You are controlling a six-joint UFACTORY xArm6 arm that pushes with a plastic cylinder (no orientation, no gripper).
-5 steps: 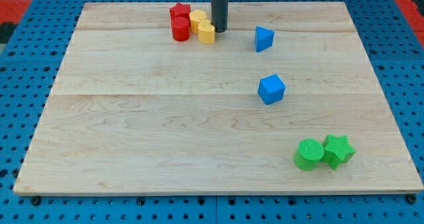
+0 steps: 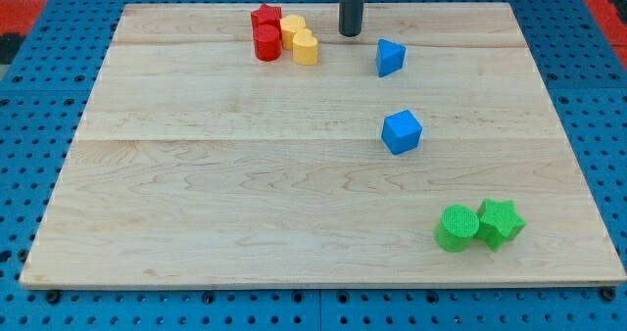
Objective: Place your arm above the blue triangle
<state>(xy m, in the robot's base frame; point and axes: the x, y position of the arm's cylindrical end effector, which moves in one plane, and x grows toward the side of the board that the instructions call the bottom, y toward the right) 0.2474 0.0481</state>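
Observation:
The blue triangle [image 2: 390, 57] lies on the wooden board [image 2: 245, 174] near the view's top, right of centre. My tip [image 2: 351, 33] stands up and to the left of it, a short gap away, not touching. To the tip's left sit a yellow heart [image 2: 307, 48], a yellow block [image 2: 292, 27], a red cylinder [image 2: 266, 43] and a red star [image 2: 265, 19], bunched together.
A blue cube [image 2: 402, 131] lies below the blue triangle. A green cylinder [image 2: 457, 227] and a green star [image 2: 500, 222] sit together at the view's bottom right. Blue pegboard surrounds the board.
My tip has moved to the right and slightly up, away from the yellow heart and toward the blue triangle. No block has moved.

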